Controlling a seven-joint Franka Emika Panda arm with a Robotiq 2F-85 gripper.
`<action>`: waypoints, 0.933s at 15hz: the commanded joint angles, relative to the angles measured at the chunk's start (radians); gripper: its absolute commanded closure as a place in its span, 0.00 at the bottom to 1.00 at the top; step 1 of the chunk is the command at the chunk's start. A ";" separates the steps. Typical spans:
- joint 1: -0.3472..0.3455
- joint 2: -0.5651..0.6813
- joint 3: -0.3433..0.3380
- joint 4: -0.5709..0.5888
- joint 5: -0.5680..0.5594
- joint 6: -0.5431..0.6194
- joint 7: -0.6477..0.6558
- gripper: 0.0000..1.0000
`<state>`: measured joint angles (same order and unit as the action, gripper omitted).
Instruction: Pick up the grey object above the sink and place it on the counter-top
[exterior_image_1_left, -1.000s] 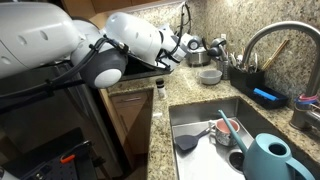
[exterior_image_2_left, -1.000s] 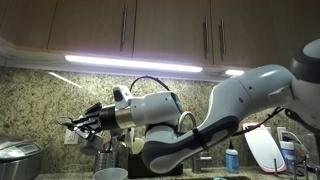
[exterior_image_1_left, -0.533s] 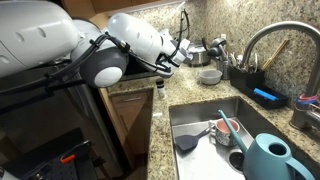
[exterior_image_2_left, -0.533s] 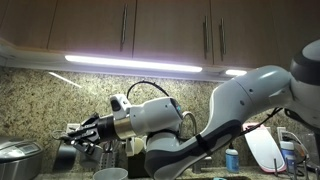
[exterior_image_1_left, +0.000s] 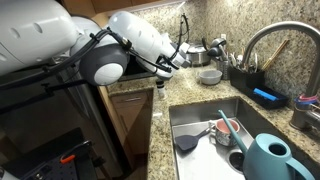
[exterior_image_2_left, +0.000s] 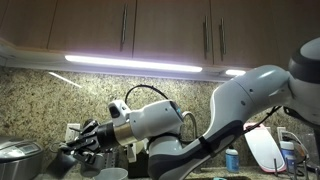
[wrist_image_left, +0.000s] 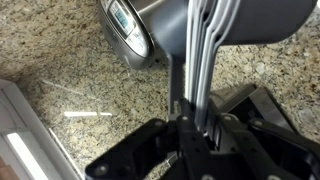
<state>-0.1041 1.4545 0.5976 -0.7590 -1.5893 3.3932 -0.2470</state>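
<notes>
My gripper (wrist_image_left: 195, 125) is shut on the long handle of the grey object (wrist_image_left: 225, 18), a dark-grey rounded cup-like item. In an exterior view the grey object (exterior_image_2_left: 64, 160) hangs from my gripper (exterior_image_2_left: 84, 136) low over the counter-top (wrist_image_left: 70, 75), next to the backsplash. In an exterior view my gripper (exterior_image_1_left: 185, 50) is over the counter-top (exterior_image_1_left: 165, 80), away from the sink (exterior_image_1_left: 205, 122) and its chrome faucet (exterior_image_1_left: 268, 40). I cannot tell whether the object touches the granite.
A rice cooker (exterior_image_2_left: 15, 156) stands close by and also shows in the wrist view (wrist_image_left: 130, 28). A pale bowl (exterior_image_1_left: 208, 75) sits on the counter beside the gripper. The sink holds a dark utensil (exterior_image_1_left: 186, 142) and a teal watering can (exterior_image_1_left: 268, 158).
My gripper has moved down and toward the rice cooker with the grey object still held. The object now hangs lower over the counter-top.
</notes>
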 joint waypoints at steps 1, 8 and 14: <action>-0.030 -0.070 -0.018 -0.088 -0.011 -0.033 -0.009 0.95; -0.068 -0.087 -0.014 -0.132 -0.005 -0.038 -0.012 0.95; -0.096 -0.089 -0.004 -0.144 0.011 -0.056 -0.014 0.95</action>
<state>-0.1743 1.4236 0.5969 -0.8378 -1.5874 3.3734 -0.2496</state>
